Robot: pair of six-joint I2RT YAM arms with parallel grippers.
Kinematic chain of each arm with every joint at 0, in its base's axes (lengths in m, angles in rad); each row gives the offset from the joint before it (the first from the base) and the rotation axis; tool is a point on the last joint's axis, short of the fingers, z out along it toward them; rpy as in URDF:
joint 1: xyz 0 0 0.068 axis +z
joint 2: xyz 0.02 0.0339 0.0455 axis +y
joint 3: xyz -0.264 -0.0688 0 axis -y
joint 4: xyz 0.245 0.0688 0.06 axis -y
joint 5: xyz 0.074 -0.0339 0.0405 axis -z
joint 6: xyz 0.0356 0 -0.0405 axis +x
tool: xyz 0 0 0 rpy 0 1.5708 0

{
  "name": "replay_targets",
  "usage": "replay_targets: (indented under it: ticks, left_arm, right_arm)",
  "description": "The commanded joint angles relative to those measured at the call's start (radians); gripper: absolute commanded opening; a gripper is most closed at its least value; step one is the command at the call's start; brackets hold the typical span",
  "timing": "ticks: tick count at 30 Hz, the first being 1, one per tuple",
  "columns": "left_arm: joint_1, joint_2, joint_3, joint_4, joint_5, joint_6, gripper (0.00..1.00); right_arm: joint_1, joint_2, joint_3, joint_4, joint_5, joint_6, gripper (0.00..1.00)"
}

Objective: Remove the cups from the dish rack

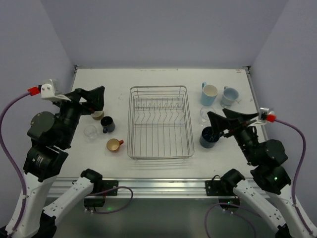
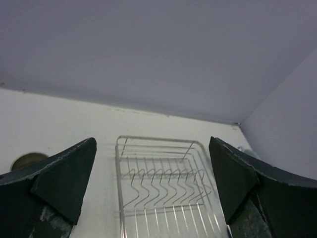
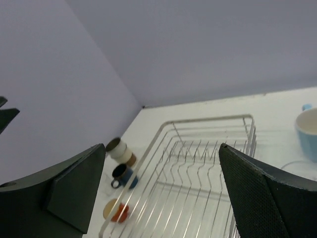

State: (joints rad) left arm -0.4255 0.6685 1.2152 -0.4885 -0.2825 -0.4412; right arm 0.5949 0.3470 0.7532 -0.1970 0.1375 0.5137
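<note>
The silver wire dish rack (image 1: 158, 88) stands in the middle of the table with no cup in it. To its left stand a cream-and-brown tumbler (image 1: 97, 115), a dark blue mug (image 1: 107, 124), a clear glass (image 1: 90, 132) and an orange mug (image 1: 114, 145). To its right stand two light blue mugs (image 1: 209, 92) (image 1: 229, 96), a clear glass (image 1: 206, 115) and a dark blue mug (image 1: 208, 137). My left gripper (image 1: 100, 100) is open and empty above the tumbler. My right gripper (image 1: 216, 113) is open and empty above the right dark blue mug.
The left wrist view shows the rack (image 2: 158, 139) ahead between the fingers and the tumbler's rim (image 2: 27, 161) at the left. The right wrist view shows the rack (image 3: 208, 120), the tumbler (image 3: 120, 150), the blue mug (image 3: 124, 174), the orange mug (image 3: 116, 210) and a light blue mug (image 3: 307, 131). Walls enclose the table.
</note>
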Motion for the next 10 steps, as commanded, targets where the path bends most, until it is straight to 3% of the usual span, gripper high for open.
replay_targets:
  ticks: [1, 7, 10]
  left_arm:
    - [0.005, -0.007, 0.061, 0.216, 0.063, 0.058, 1.00]
    - [0.005, -0.066, 0.027, 0.289, 0.094, 0.139, 1.00]
    - [0.005, -0.078, -0.067, 0.275, 0.033, 0.137, 1.00]
  right_arm:
    - [-0.001, -0.005, 0.170, 0.008, 0.206, -0.114, 0.99]
    - [-0.001, 0.009, 0.258, 0.030, 0.237, -0.188, 0.99]
    - [-0.001, 0.033, 0.227, 0.053, 0.261, -0.175, 0.99]
